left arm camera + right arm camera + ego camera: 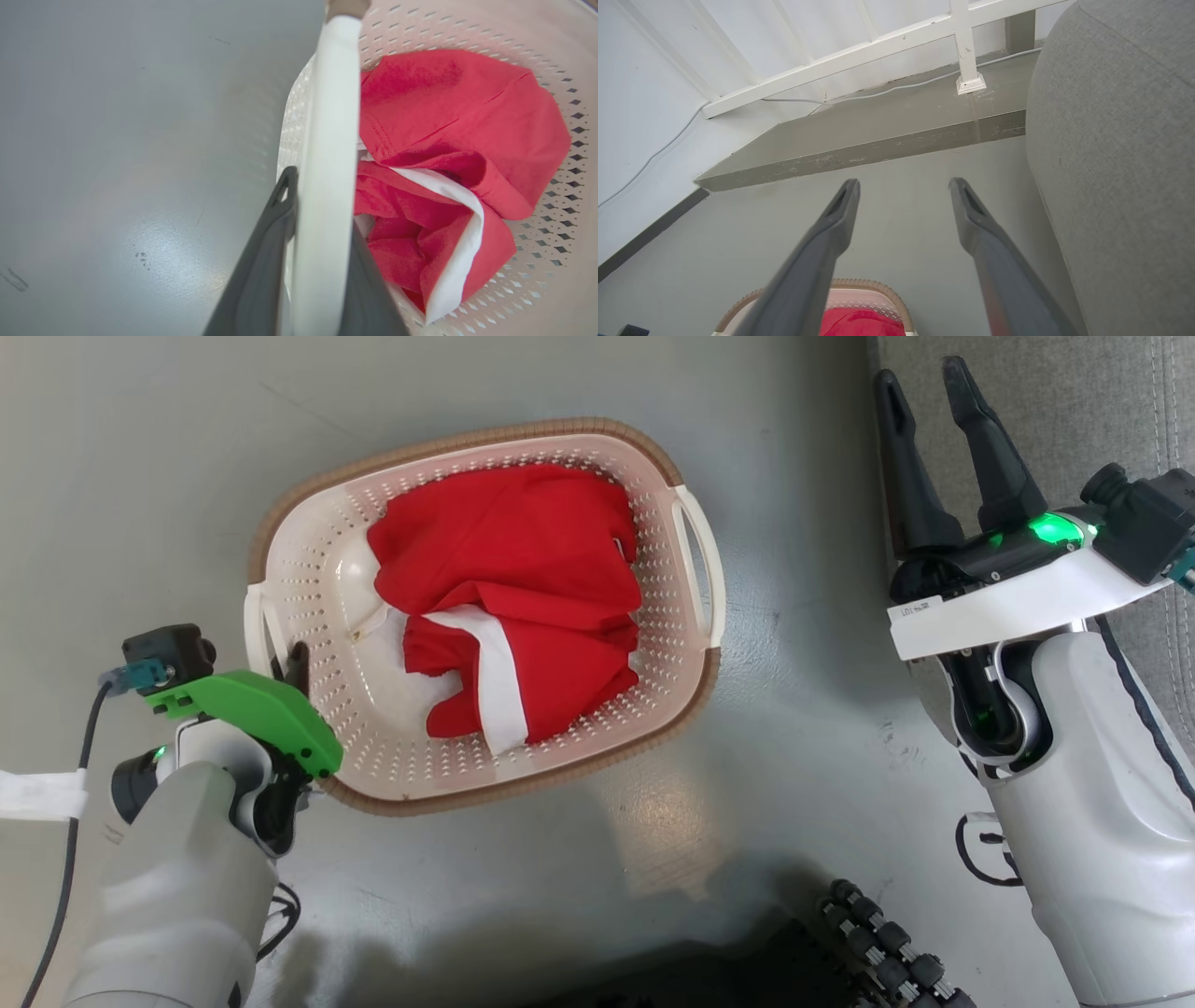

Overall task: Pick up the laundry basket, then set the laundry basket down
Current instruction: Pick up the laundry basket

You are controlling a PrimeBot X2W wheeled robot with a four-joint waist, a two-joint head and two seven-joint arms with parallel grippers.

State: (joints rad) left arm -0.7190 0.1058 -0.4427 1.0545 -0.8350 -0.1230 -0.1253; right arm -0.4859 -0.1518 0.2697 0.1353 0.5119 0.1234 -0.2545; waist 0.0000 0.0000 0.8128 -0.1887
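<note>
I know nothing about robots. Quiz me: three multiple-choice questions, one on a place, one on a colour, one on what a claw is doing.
1. Where is the right claw?
A) resting on the floor
B) inside a drawer
C) raised beside the grey sofa, apart from the laundry basket

2. What colour is the clothing in the basket?
A) red and white
B) blue
C) black

3. What is the left claw doing?
A) hanging open
B) gripping the basket's left handle
C) lifting the clothing

Answers:
1 C: it is open by the sofa.
2 A: red fabric, white band.
3 B: its fingers pinch the handle from both sides.
</note>
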